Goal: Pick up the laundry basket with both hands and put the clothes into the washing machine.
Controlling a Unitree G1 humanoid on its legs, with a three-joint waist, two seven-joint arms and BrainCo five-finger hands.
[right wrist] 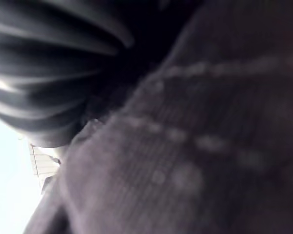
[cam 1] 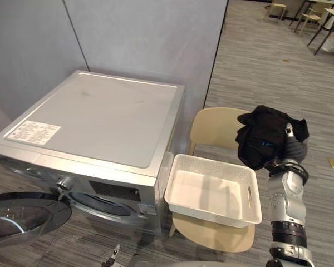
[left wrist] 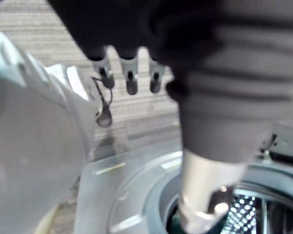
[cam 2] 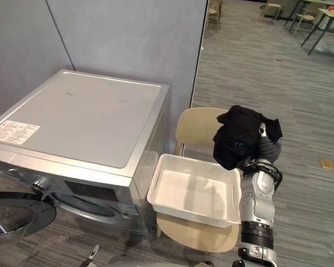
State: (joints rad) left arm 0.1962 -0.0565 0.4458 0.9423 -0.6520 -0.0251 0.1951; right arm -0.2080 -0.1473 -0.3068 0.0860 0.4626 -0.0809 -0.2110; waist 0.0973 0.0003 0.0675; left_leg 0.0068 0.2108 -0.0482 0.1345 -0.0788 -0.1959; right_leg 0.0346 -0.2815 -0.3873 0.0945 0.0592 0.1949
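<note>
Right hand (cam 1: 294, 149) grips bunched black clothes (cam 1: 264, 142) above the emptied white basket (cam 1: 210, 213) on the chair (cam 1: 214, 127), left hand (left wrist: 129, 73) relaxed open by the drum (left wrist: 244, 209); best carry the bundle low, releasing only inside the washing machine (cam 1: 100, 117).

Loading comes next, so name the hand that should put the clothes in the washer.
Right. The right hand carries the clothes beside the empty basket; the open left hand by the drum holds nothing.
</note>
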